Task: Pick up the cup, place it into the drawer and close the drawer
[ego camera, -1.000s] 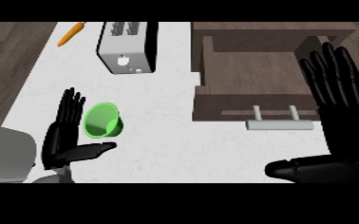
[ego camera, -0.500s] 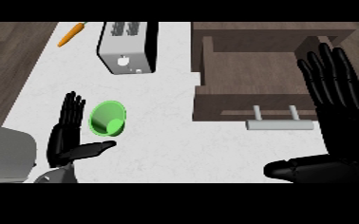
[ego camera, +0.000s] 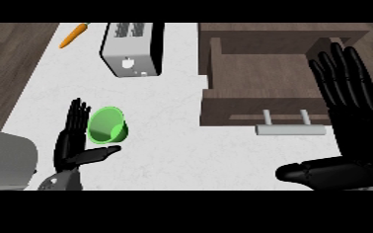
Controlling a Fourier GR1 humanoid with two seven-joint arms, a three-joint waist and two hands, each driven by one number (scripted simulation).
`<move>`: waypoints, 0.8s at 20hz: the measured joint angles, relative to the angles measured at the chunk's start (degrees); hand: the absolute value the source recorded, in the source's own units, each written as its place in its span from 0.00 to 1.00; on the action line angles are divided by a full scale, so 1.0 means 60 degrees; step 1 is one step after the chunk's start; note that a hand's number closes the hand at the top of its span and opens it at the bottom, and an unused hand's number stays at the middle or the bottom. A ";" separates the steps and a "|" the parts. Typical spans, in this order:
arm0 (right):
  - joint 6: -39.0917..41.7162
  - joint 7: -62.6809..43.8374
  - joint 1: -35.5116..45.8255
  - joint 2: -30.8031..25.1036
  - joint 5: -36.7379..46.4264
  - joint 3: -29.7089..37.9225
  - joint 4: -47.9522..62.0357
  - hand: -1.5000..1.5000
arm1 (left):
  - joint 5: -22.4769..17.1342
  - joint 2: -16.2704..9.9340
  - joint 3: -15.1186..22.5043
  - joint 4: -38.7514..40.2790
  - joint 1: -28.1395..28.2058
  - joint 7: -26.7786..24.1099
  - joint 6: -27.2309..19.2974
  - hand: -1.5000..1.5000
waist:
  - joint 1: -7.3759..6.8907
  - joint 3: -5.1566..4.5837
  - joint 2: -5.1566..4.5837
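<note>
While the task remains at its opening stage, the translucent green plastic cup [ego camera: 108, 125] stands upright on the white speckled counter [ego camera: 182, 143], near the counter's left side and well apart from the open dark wooden drawer [ego camera: 270, 79] at the right. Its mouth faces up and toward the view, with its long axis upright.

The left hand [ego camera: 73, 143] stands just beside the cup, on the cup's left. Its fingers [ego camera: 76, 116] are straight and held upright, close together, and the thumb juts out beneath the cup's lower edge. Whether they touch the cup cannot be told. Nothing is pinched or enclosed.

The right hand [ego camera: 342, 94] shows at the right edge, partly over the drawer, fingers straight and spread, holding nothing.

Judgement: the left hand is plainly the nearer, and the cup lies directly to the right of its fingers, so closing round the cup is the move in hand.

Open counter lies between cup and drawer. A silver box-shaped toaster [ego camera: 131, 49] stands farther back, clear of that path. The drawer's grey bar handle [ego camera: 290, 128] faces the near side
</note>
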State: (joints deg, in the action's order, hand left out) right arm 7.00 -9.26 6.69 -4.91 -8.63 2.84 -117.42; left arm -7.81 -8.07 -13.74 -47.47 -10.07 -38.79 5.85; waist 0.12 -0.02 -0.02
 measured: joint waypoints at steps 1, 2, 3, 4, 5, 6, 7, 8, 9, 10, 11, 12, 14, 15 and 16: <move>-0.0013 0.0042 -0.0104 0.0059 0.0052 -0.0080 -0.0088 0.00 | 0.0017 -0.0087 -0.0058 0.0432 -0.0210 -0.0229 0.0068 0.00 | 0.0011 0.0001 -0.0003; -0.0046 -0.0053 0.0045 0.0045 0.0060 -0.0090 -0.0063 0.00 | 0.0054 -0.0101 -0.0047 0.0673 -0.0246 -0.0435 0.0110 0.00 | 0.0009 0.0002 -0.0003; -0.0032 -0.0153 -0.0124 0.0031 0.0008 -0.0089 -0.0339 0.00 | 0.0087 -0.0109 -0.0056 0.0967 -0.0426 -0.0529 0.0091 0.00 | 0.0022 -0.0001 -0.0005; -0.0074 -0.0168 -0.0112 0.0065 0.0076 -0.0142 -0.0336 0.00 | 0.0119 -0.0083 -0.0006 0.1065 -0.0455 -0.0633 0.0071 0.00 | 0.0019 0.0000 -0.0001; -0.0145 -0.0180 -0.0022 0.0102 0.0166 -0.0190 -0.0258 0.00 | 0.0129 -0.0035 0.0059 0.1028 -0.0345 -0.0711 0.0092 0.00 | 0.0010 0.0000 0.0001; -0.0119 -0.0282 0.0034 0.0044 0.0098 -0.0132 -0.0279 0.00 | 0.0132 -0.0122 -0.0014 0.1501 -0.0589 -0.0947 0.0196 0.00 | 0.0020 -0.0002 -0.0005; -0.0064 -0.0132 -0.0037 0.0062 0.0107 -0.0137 -0.0188 0.00 | 0.0115 -0.0169 -0.0036 0.1673 -0.0741 -0.1015 0.0230 0.00 | 0.0020 -0.0004 -0.0004; -0.0045 -0.0135 -0.0033 0.0044 0.0063 -0.0092 -0.0202 0.00 | 0.0105 -0.0181 -0.0039 0.1874 -0.0799 -0.1170 0.0302 0.00 | 0.0020 -0.0001 -0.0005; -0.0058 -0.0118 -0.0043 0.0054 0.0047 -0.0065 -0.0225 0.00 | 0.0069 -0.0198 -0.0050 0.2029 -0.0843 -0.1279 0.0409 0.00 | 0.0019 -0.0001 -0.0005; -0.0054 -0.0162 -0.0138 0.0060 0.0067 -0.0106 -0.0348 0.00 | 0.0067 -0.0205 -0.0098 0.2373 -0.1007 -0.1524 0.0449 0.00 | 0.0029 -0.0002 -0.0007; -0.0026 -0.0147 -0.0135 0.0049 0.0023 -0.0074 -0.0325 0.00 | 0.0016 -0.0241 -0.0131 0.2558 -0.1094 -0.1600 0.0555 0.00 | 0.0028 -0.0003 -0.0006; 0.0003 -0.0063 -0.0175 0.0055 0.0028 -0.0068 -0.0309 0.00 | 0.0016 -0.0143 -0.0094 0.2619 -0.1091 -0.1701 0.0534 0.00 | 0.0024 -0.0002 -0.0005; -0.0006 0.0066 -0.0089 0.0094 0.0115 -0.0108 -0.0112 0.00 | -0.0019 -0.0164 -0.0120 0.2990 -0.1254 -0.1921 0.0668 0.00 | 0.0023 -0.0003 -0.0006; 0.0009 0.0032 -0.0091 0.0079 0.0087 -0.0092 -0.0122 0.00 | -0.0078 -0.0244 -0.0170 0.3145 -0.1374 -0.1938 0.0764 0.00 | 0.0024 -0.0003 -0.0008; 0.0063 -0.0137 -0.0143 0.0001 -0.0075 0.0005 -0.0310 0.00 | -0.0129 -0.0180 -0.0150 0.3057 -0.1326 -0.1883 0.0766 0.00 | 0.0020 -0.0001 -0.0006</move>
State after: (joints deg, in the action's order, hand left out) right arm 7.38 -10.08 5.83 -4.90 -9.08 2.87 -119.28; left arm -8.59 -9.15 -14.64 -29.13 -18.03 -50.09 10.44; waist 0.24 -0.02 -0.05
